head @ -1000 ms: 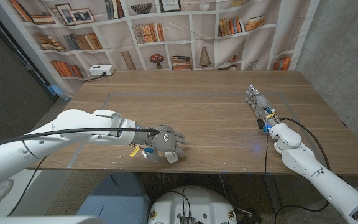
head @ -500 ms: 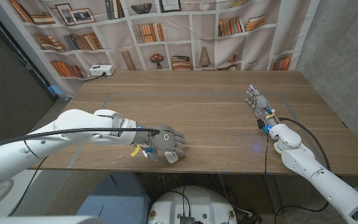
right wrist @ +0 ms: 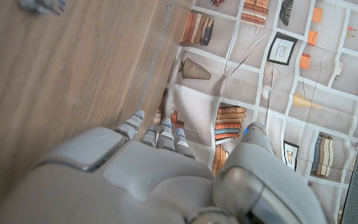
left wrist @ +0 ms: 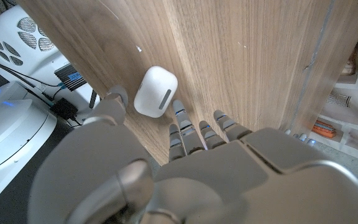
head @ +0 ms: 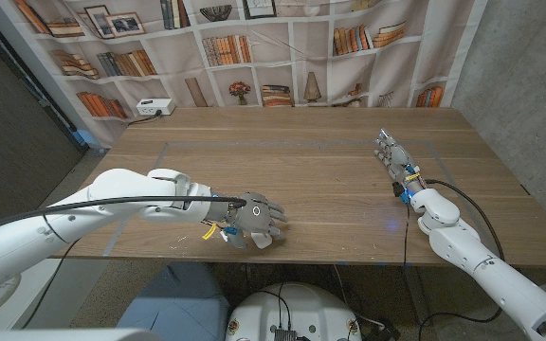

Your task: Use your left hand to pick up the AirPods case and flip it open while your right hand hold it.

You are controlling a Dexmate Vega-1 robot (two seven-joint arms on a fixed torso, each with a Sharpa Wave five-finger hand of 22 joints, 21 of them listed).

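The case [left wrist: 155, 91] lies on the tabletop [head: 330, 180] close to the near edge, just beyond the fingertips of the left hand [head: 252, 220]. In the left wrist view it sits in the gap between the thumb and the other fingers, lid seam and hinge strip facing up toward the camera. Its long axis runs roughly along the direction the fingers reach, so thumb and fingers would close across its narrow width.

The left hand is spread and holds nothing. A fingertip looks to be at the case's edge, though I cannot tell whether it actually touches. In the head view the case [head: 263, 240] shows as a small white shape under the front of that hand.

The right hand [head: 391, 153] stands well apart across the tabletop, fingers extended and empty, far from the case. The left hand is plainly the nearer one, and my judgement is that the pickup has not yet been made: the case lies on the wood, ungripped.
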